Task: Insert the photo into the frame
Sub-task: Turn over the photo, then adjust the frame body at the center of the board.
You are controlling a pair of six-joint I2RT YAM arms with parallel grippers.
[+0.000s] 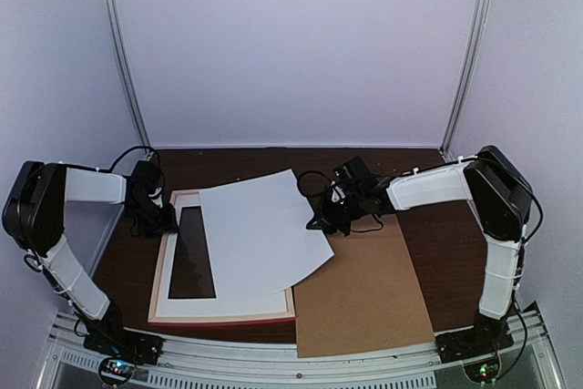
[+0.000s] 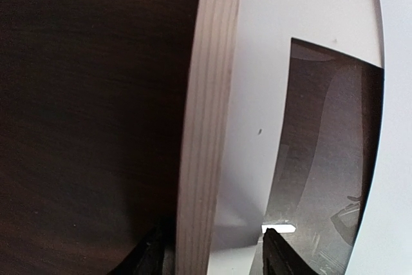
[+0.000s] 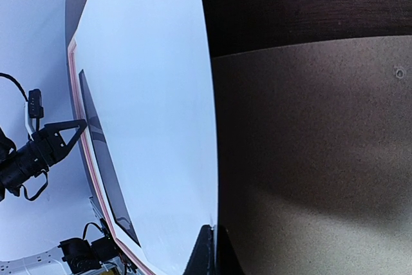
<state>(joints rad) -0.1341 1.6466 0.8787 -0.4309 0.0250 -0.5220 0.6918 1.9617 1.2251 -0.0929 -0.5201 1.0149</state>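
The right gripper (image 3: 209, 254) pinches shut on the right edge of the white rectangular paper photo (image 1: 264, 234), draping it askew over the pink-edged wooden frame (image 1: 162, 266), probably to slide it in. The left gripper (image 2: 215, 256), half-open, straddles the frame's left rail, seemingly bracing it; its wrist view shows this.
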